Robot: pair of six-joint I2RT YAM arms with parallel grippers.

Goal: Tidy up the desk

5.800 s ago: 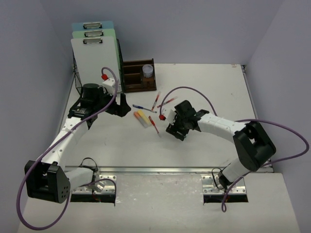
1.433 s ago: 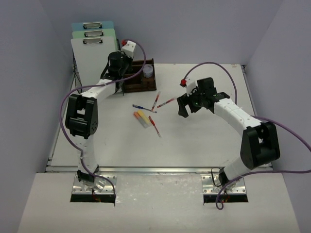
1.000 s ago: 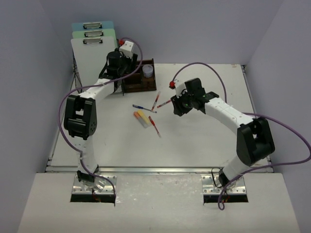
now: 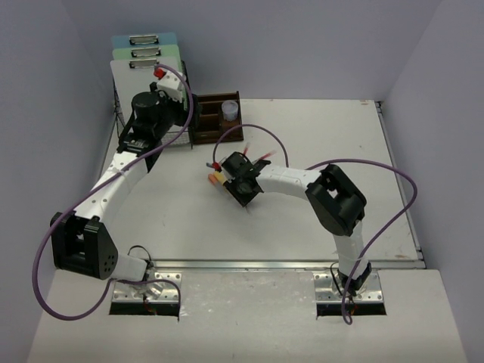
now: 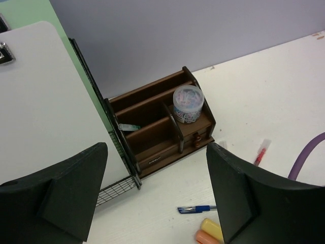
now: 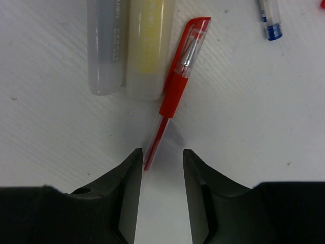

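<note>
The white desk holds loose pens and highlighters at its middle. My right gripper is low over them, open. In the right wrist view the right gripper straddles the tail end of a red pen, which lies on the desk close to the left finger. A yellow highlighter and a pale highlighter lie beside the pen. My left gripper hangs open and empty high above the desk in front of the organiser; it also shows in the left wrist view.
A dark-brown organiser with a jar of paper clips stands at the back. A black mesh rack holds clipboards. A blue pen and another red pen lie loose.
My right gripper has moved left and down from the desk's middle right onto the red pen. My left gripper has swung back left from over the organiser.
</note>
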